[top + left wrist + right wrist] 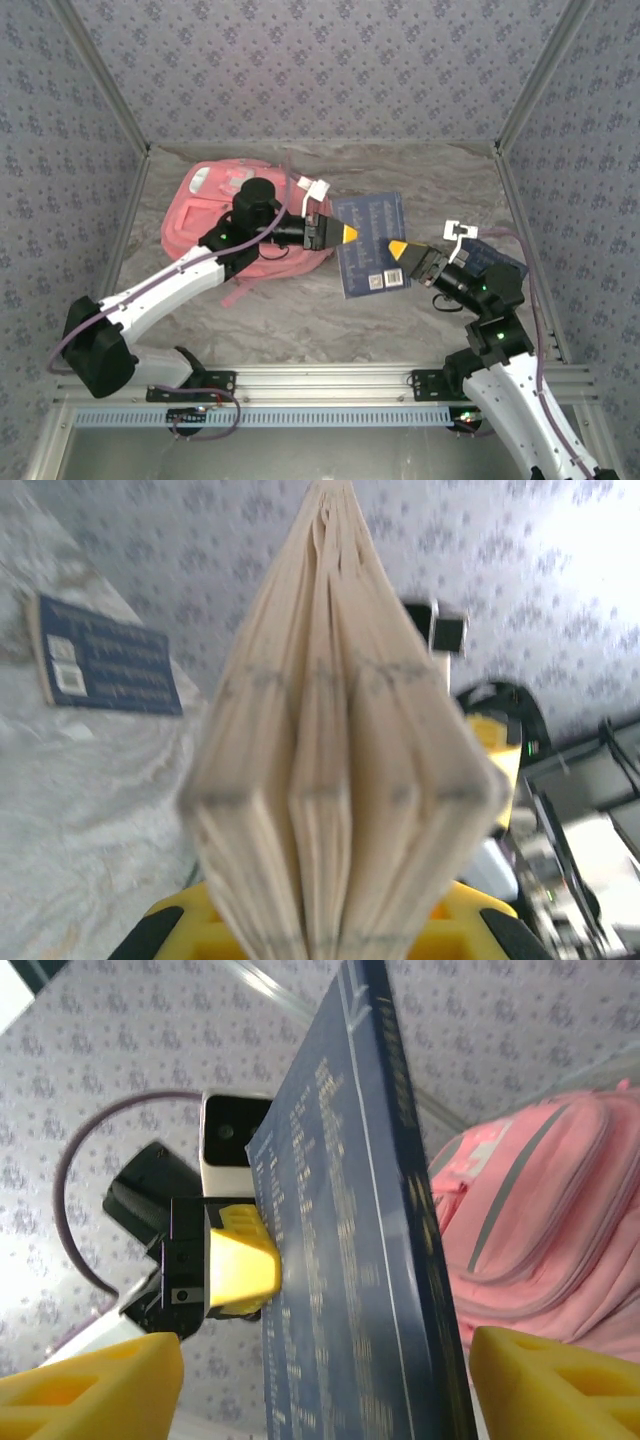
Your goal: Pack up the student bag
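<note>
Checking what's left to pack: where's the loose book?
In the top view, the loose book lies on the table's right side, partly under the right arm, right of the held book.

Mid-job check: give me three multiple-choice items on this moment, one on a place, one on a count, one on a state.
1. Where does the student bag lie?
A. far left part of the table
B. near right corner
C. between the grippers

2. How many blue books are there?
A. one
B. two
C. four

3. Which gripper clamps the held book?
A. left
B. right
C. both

Answers:
1 A, the pink bag sits at the far left.
2 B, besides the held one, a second book lies flat on the table.
3 A, the left gripper is shut on its edge and the right gripper is open.
</note>
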